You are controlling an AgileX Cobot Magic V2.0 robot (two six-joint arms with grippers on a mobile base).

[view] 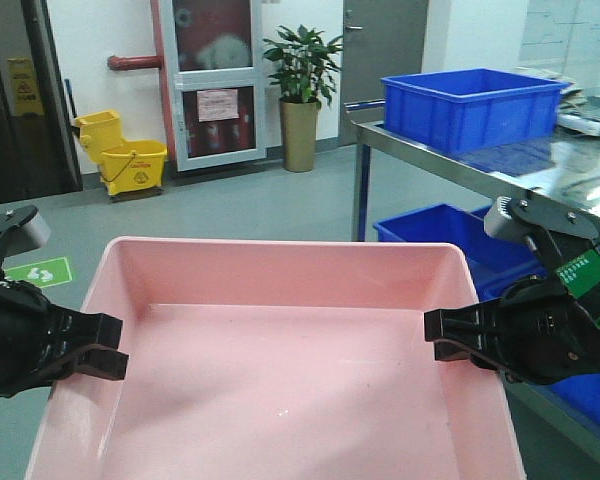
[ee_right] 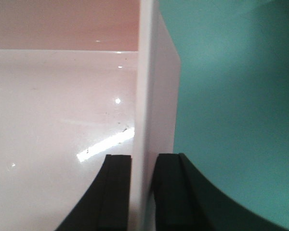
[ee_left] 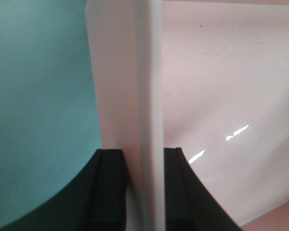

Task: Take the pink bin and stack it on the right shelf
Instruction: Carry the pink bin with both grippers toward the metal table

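The wide, shallow pale-pink plastic bin (view: pixel 280 400) hangs nearest, level between both arms, with green floor showing past its walls in the wrist views. The left gripper (view: pixel 105 345) pinches the left wall and the right gripper (view: pixel 445 335) the right wall, their black fingers (ee_left: pixel 111 187) set one inside and one outside. These opposed grips likely keep so broad a tray from tipping. Beyond, rightward and well apart, stands the glossy silver right shelf (view: pixel 540 170), with a blue plastic crate (view: pixel 470 105) farther along it.
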